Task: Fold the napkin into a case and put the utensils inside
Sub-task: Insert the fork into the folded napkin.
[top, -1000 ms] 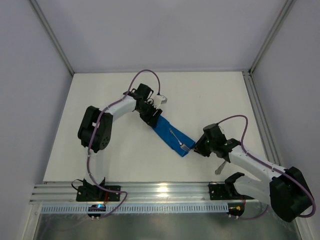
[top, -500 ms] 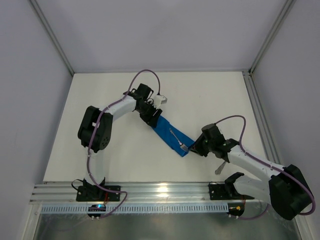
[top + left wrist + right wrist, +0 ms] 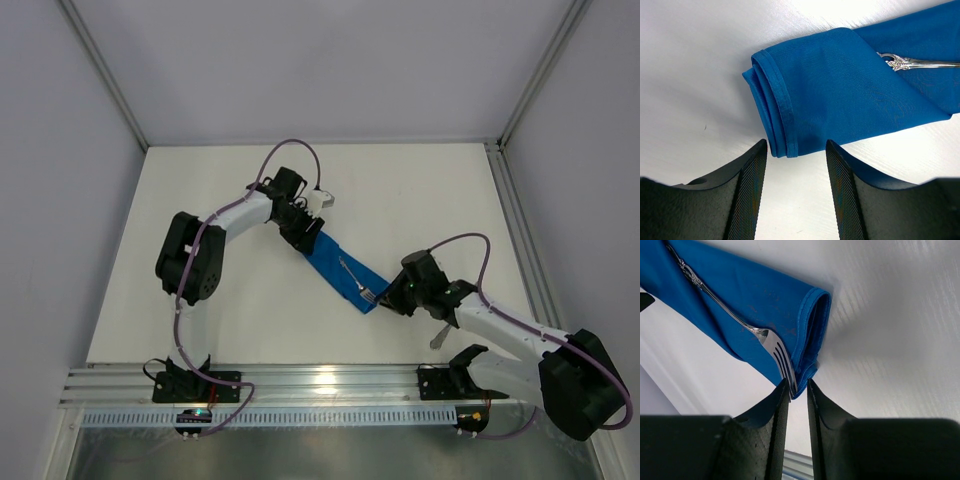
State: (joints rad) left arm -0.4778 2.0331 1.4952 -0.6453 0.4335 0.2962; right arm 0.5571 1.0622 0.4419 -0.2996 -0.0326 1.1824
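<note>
Top external: right gripper has crept left onto the near-right end of the case; case and fork unmoved.
Meaning: fork lies on top of the cloth, not inside; looks like the right arm is lining up on the tines and open end.
Right pincer: jaws narrowed to a slit, tine tips and cloth corner at its mouth; can't tell if pinched.
Left pincer: left gripper still, jaws apart, folded far-left end just ahead of the gap.
Case: diagonal on table, between both grippers.
</note>
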